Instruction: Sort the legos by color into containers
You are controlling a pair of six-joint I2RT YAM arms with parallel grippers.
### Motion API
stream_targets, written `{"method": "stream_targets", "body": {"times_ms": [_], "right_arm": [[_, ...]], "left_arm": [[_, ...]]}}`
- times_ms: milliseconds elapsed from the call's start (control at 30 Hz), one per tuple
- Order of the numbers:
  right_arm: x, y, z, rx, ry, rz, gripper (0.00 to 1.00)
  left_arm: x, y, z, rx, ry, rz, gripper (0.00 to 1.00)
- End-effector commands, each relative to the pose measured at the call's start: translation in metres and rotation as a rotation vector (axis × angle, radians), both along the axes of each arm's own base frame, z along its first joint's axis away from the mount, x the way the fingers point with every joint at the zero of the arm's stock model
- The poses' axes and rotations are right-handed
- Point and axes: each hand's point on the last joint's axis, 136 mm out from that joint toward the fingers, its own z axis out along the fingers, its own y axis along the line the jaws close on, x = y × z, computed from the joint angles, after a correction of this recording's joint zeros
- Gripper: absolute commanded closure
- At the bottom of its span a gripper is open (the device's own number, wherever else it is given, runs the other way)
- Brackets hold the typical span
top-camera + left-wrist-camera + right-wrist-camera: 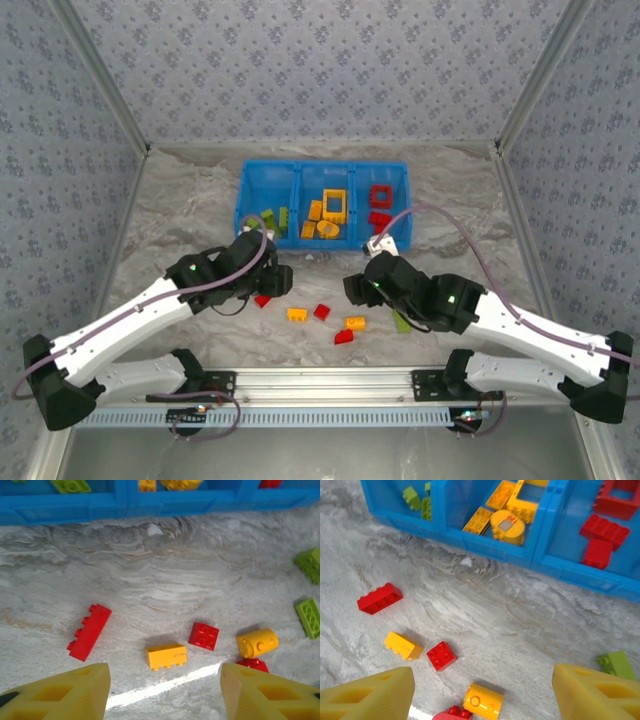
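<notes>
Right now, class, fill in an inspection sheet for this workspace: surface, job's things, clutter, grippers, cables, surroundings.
Surface: grey marbled table, some glare.
Job's things: blue bin at the far side, holding green bricks in its left compartment, yellow bricks in the middle, red bricks on the right. Loose on the table: long red brick, yellow block, red square, yellow cylinder, loose green brick, among others.
Clutter: nothing seen.
Grippers: left gripper and right gripper open, empty, above the loose pieces.
Cables: left cable runs along its arm; right cable arches over the table.
Surroundings: patterned walls on three sides, metal rail at the near edge.
</notes>
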Motion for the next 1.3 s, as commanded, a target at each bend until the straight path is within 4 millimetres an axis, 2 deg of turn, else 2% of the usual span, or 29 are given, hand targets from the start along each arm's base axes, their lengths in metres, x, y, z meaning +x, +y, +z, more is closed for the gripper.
{"method": "stream_targets", "body": {"times_ms": [0, 200, 300, 433, 633, 767, 1067, 1267], "right_arm": [[-0.011, 0.047, -0.007, 0.022, 0.025, 0.184, 0.2], [-0.028, 0.131, -0.049, -0.113, 0.077, 0.498, 0.15], [-0.022, 0.151, -0.077, -0.267, 0.054, 0.604, 0.13], [0.005, 0.174, -0.102, -0.367, 0.036, 0.678, 0.12], [0.033, 0.19, -0.152, -0.534, 0.075, 0.727, 0.11], [0.045, 0.196, -0.172, -0.577, 0.096, 0.724, 0.11], [0.067, 0.225, -0.183, -0.515, 0.122, 0.718, 0.11], [0.073, 0.229, -0.193, -0.489, 0.193, 0.707, 0.2]], "left_arm": [[-0.003, 0.037, 0.015, 0.017, -0.054, 0.152, 0.4], [-0.022, 0.092, 0.039, -0.056, -0.118, 0.319, 0.4], [-0.031, 0.117, 0.048, -0.092, -0.152, 0.373, 0.4], [-0.039, 0.132, 0.055, -0.148, -0.181, 0.402, 0.4], [-0.041, 0.13, 0.069, -0.199, -0.216, 0.368, 0.4], [-0.041, 0.13, 0.074, -0.201, -0.228, 0.357, 0.4], [-0.042, 0.128, 0.079, -0.209, -0.232, 0.341, 0.39], [-0.043, 0.132, 0.081, -0.208, -0.238, 0.345, 0.39]]}}
